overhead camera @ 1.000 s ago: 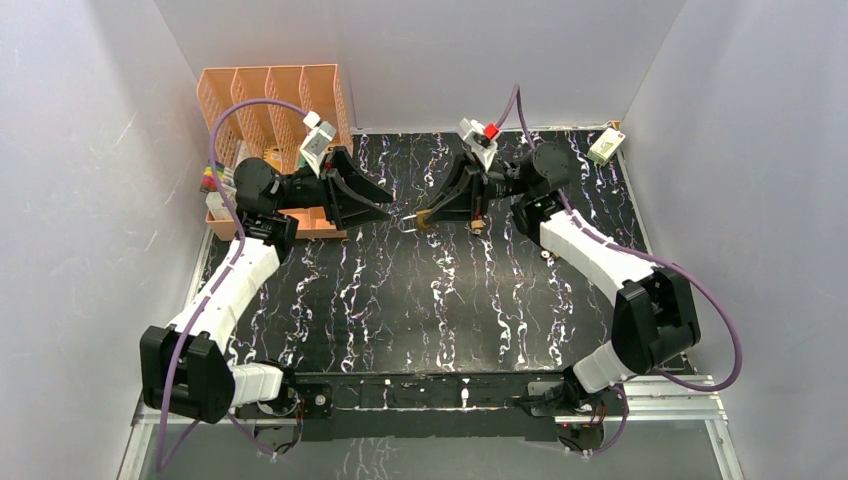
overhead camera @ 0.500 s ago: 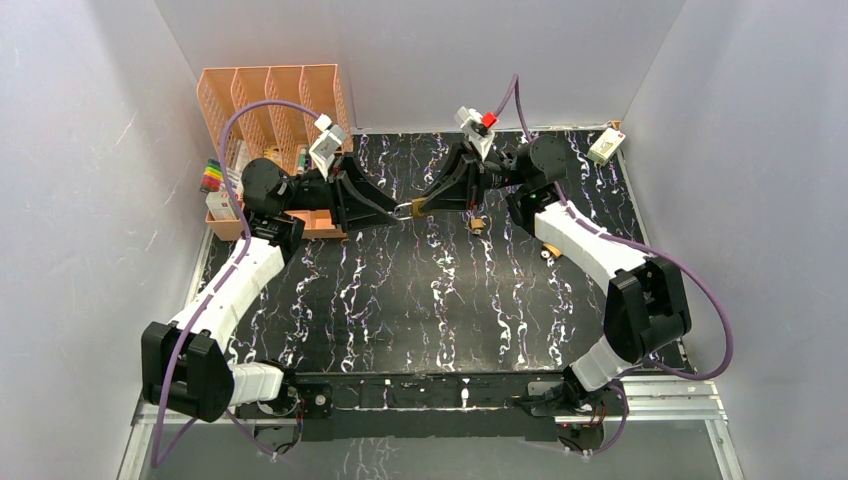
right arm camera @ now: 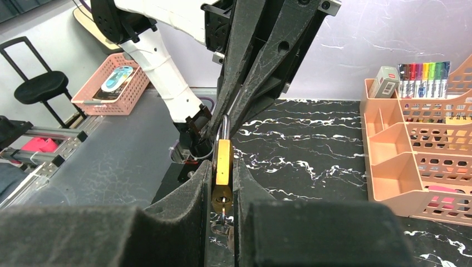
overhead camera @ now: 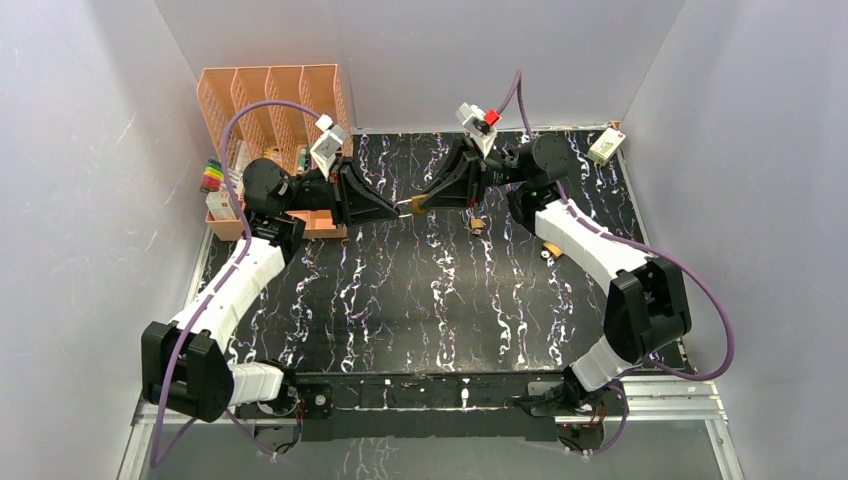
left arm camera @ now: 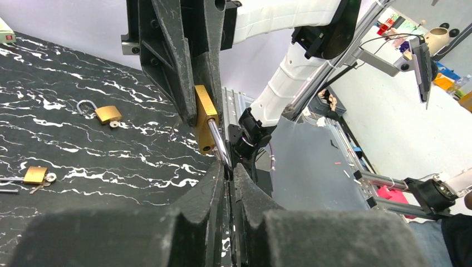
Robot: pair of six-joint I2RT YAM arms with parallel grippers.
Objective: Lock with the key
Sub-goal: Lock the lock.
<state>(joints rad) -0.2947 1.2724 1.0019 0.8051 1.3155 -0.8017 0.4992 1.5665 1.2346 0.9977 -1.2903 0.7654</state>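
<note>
1. Brass padlock (overhead camera: 417,205) hung in the air between the two pincers, above the far middle of the black marbled surface (overhead camera: 420,300).
2. The right pincer (right arm camera: 222,186) was clamped narrowly on the padlock's body, one finger against each flat face.
3. The left pincer (left arm camera: 229,169) faced it, closed tight on the end of the steel shackle (left arm camera: 219,146).
4. A key (right arm camera: 221,228) stuck out at the body's lower end.
5. Two other padlocks (left arm camera: 106,114) lay on the surface, well apart from the held one.
</note>
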